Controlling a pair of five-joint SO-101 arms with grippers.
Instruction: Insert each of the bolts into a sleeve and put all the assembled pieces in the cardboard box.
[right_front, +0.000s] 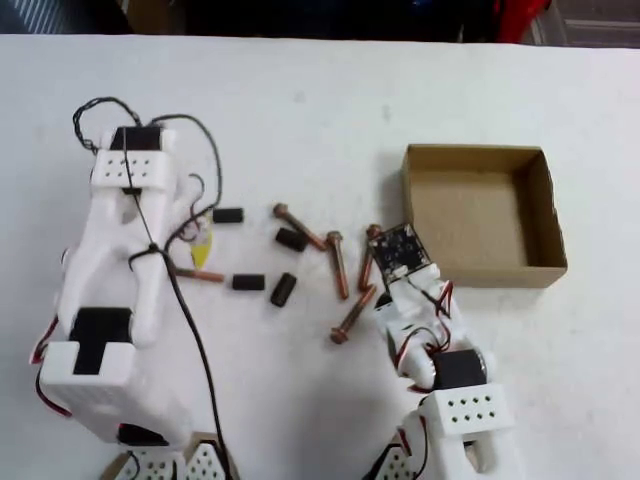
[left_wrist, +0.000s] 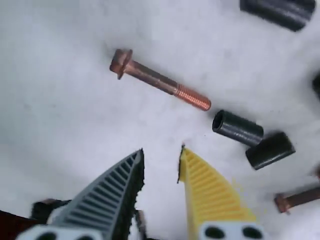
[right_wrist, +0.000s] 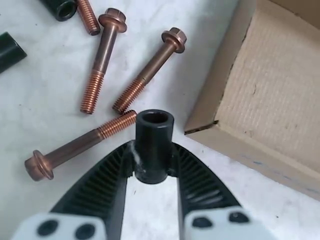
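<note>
My right gripper (right_wrist: 154, 147) is shut on a black sleeve (right_wrist: 154, 145), held upright with its open end up, beside the corner of the cardboard box (right_wrist: 270, 95). Three copper bolts (right_wrist: 80, 145) (right_wrist: 150, 70) (right_wrist: 102, 60) lie on the table just beyond it. My left gripper (left_wrist: 161, 155), one grey and one yellow finger (left_wrist: 205, 185), hangs open above the table a little short of another bolt (left_wrist: 160, 80). Two sleeves (left_wrist: 237, 127) (left_wrist: 270, 150) lie near that bolt's threaded end. From above, the box (right_front: 485, 215) looks empty, and bolts (right_front: 338, 263) and sleeves (right_front: 291, 239) lie scattered between the arms.
The white left arm (right_front: 110, 290) with its black cable (right_front: 185, 320) covers the table's left side. The right arm (right_front: 440, 370) stands at the front right, close to the box's near wall. A further sleeve (right_front: 228, 215) lies behind the left gripper. Bare white table stretches behind the box.
</note>
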